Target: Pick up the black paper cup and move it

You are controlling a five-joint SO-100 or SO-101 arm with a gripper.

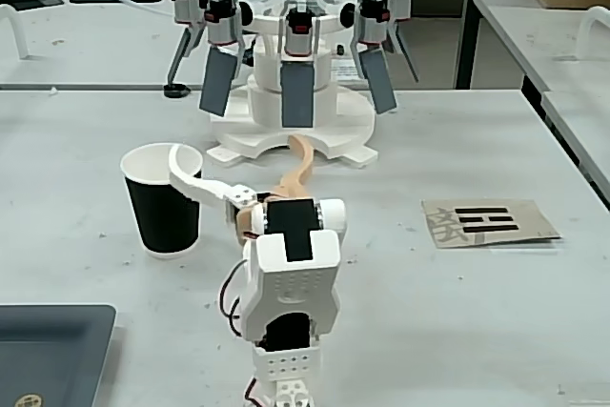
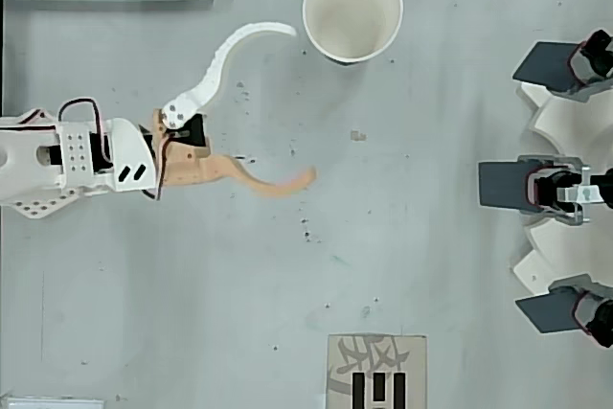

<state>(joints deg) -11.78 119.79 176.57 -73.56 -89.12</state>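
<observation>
Gripper (image 2: 303, 102) spread wide beside black paper cup (image 1: 164, 199); overhead view shows gap, fixed view shows overlap.

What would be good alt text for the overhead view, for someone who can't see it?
Seen from above, a white robot arm reaches from the left with its tool open wide, the white finger's tip just left of the black paper cup, not touching it. The cup stands upright and empty on a grey table.

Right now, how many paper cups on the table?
1: the black paper cup with white rim, left of the arm in the fixed view, top centre overhead. None seen elsewhere.
</observation>
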